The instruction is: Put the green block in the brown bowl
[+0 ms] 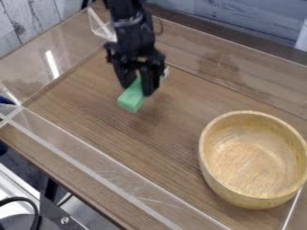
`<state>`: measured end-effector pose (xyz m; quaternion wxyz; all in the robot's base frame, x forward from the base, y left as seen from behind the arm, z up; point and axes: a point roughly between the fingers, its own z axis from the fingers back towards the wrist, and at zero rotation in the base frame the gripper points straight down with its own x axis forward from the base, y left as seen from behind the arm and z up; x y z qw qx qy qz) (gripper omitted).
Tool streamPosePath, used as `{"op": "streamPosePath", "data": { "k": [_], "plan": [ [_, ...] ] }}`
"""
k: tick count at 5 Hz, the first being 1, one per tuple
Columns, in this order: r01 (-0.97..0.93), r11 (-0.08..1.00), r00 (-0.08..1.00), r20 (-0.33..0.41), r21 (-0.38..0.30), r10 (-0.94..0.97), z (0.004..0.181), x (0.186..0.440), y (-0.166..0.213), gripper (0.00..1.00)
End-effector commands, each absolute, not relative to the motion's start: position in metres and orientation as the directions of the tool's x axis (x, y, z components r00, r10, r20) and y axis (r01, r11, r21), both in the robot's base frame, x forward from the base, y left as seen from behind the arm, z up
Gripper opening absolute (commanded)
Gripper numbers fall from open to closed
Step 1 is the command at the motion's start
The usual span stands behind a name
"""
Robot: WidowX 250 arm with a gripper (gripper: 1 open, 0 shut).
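The black robot gripper (pixel 138 83) points straight down, its jaws partly open and clamped across the small bright green rectangular block (pixel 132 97), which hangs below them and appears clear of the wooden desk (pixel 84 126), though the angle makes that gap hard to confirm. The carry step is in hand: the block is lifted near the far left of the surface. The large round light-brown wooden bowl (pixel 254 158) sits well apart, toward the near right. Next, the arm must travel across to above the bowl, then release.
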<state>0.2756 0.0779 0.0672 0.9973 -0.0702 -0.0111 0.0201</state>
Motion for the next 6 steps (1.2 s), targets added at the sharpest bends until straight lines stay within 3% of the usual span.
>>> {"op": "streamPosePath", "data": {
  "k": [1,4,6],
  "plan": [
    [-0.047,0.988,0.991,0.116,-0.145,0.064,0.103,0.309,0.089,0.0],
    [-0.068,0.993,0.993,0.09,-0.097,0.076,0.055,0.321,0.114,0.0],
    [-0.077,0.992,0.992,0.09,-0.097,0.086,0.055,0.323,0.117,0.0]
  ]
}}
